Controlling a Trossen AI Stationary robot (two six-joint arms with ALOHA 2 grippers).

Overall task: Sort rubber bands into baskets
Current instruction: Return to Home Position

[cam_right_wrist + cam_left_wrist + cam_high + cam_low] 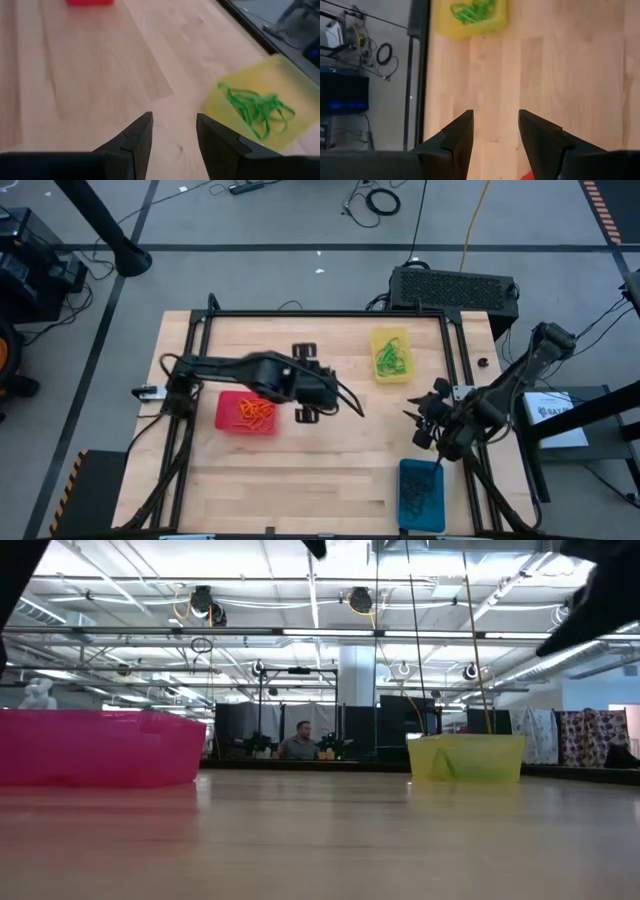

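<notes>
The red basket (245, 412) holds orange-red rubber bands (252, 411) at the table's left. The yellow basket (390, 355) at the far middle holds green rubber bands (390, 358). The blue basket (422, 494) at the near right holds dark rubber bands (420, 498). My left gripper (325, 388) hovers over bare wood just right of the red basket, open and empty (495, 125). My right gripper (420, 425) hovers just beyond the blue basket's far end, open and empty (174, 127). The yellow basket (255, 112) lies ahead of it.
A black frame rail (330, 313) runs along the table's far edge and down both sides. Bare wood (330, 470) lies between the baskets. In the low view the red basket (100, 745) and the yellow basket (465, 757) stand on the table, and a person (300, 745) sits far behind.
</notes>
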